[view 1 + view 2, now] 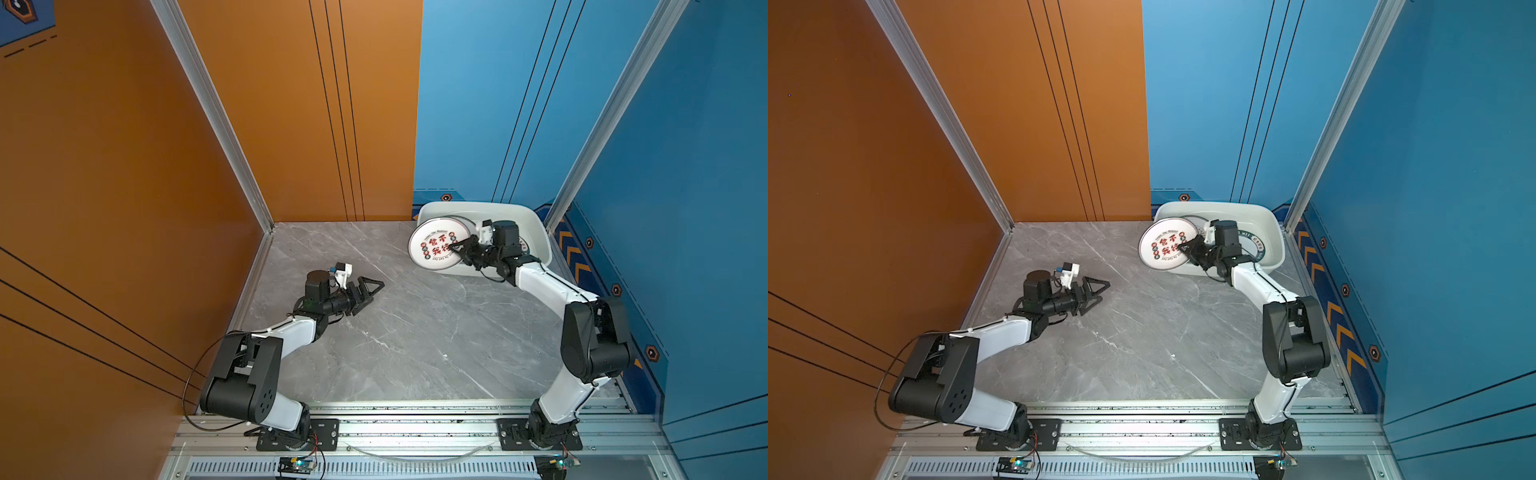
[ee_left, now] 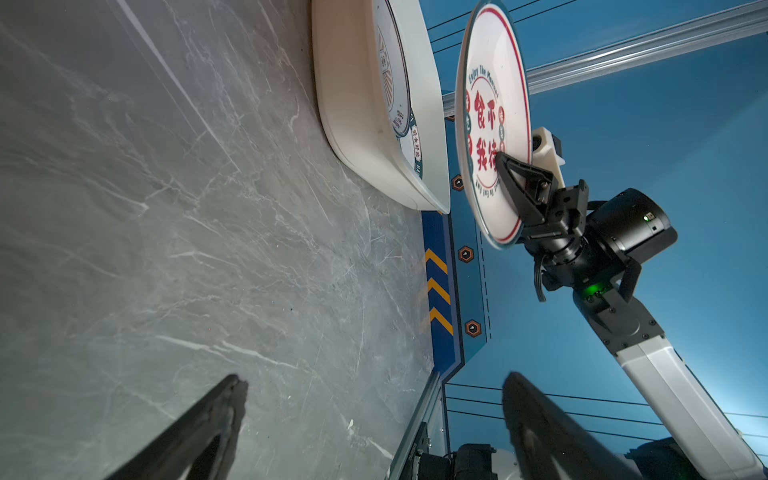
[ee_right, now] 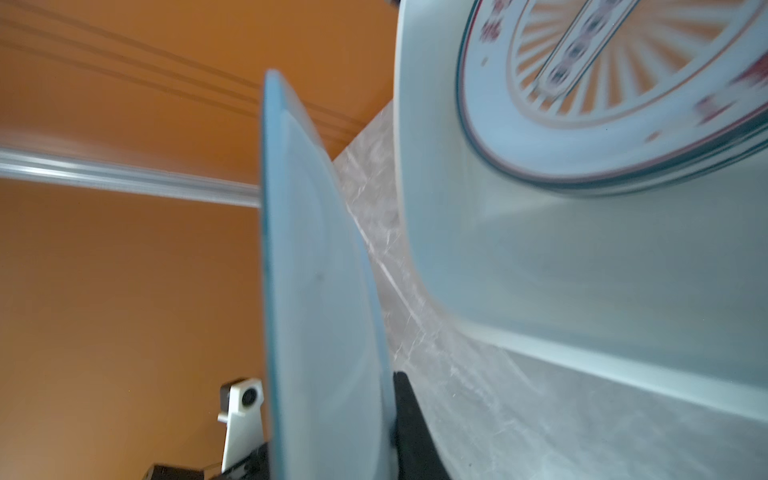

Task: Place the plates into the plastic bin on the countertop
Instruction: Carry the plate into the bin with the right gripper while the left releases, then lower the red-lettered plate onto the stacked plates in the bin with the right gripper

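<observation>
In a top view the right gripper (image 1: 457, 246), clamped on the plate (image 1: 428, 232), holds it overhanging the plastic bin (image 1: 536, 226) at its left wall, while the left gripper (image 1: 371, 293) gapes empty, well apart.

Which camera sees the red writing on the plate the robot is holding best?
The left wrist view: the plate is close, its red characters big and sharp. Both top views show it too, but small. The right wrist view shows only its plain back, blurred.
</observation>
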